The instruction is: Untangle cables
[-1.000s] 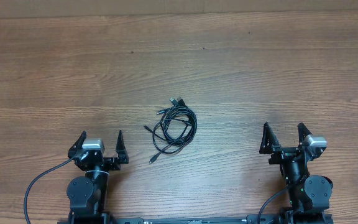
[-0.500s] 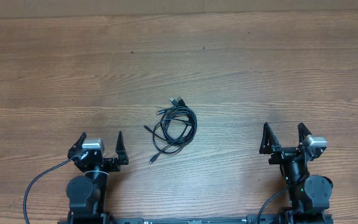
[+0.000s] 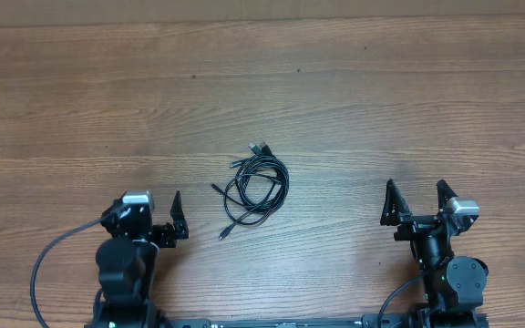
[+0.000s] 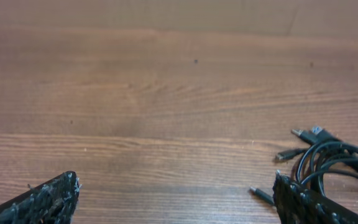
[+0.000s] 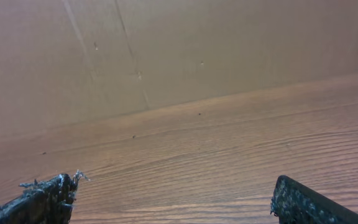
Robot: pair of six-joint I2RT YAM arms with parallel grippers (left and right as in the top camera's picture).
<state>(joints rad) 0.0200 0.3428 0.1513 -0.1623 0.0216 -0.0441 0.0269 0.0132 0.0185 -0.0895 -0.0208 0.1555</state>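
Low at seven o'clock on the wooden table point(image 3: 354, 100), the left gripper point(image 3: 149, 208) is released, jaws wide. At five o'clock the right gripper point(image 3: 416, 195) is likewise spread and empty. Farther out, near centre, the cables point(image 3: 255, 187) lie coiled together, touching neither gripper.

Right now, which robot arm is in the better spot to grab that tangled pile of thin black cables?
Probably left. The left gripper sits nearer the tangled thin black cables in the overhead view, and its wrist camera sees them. The right gripper is farther; its camera shows no cables.
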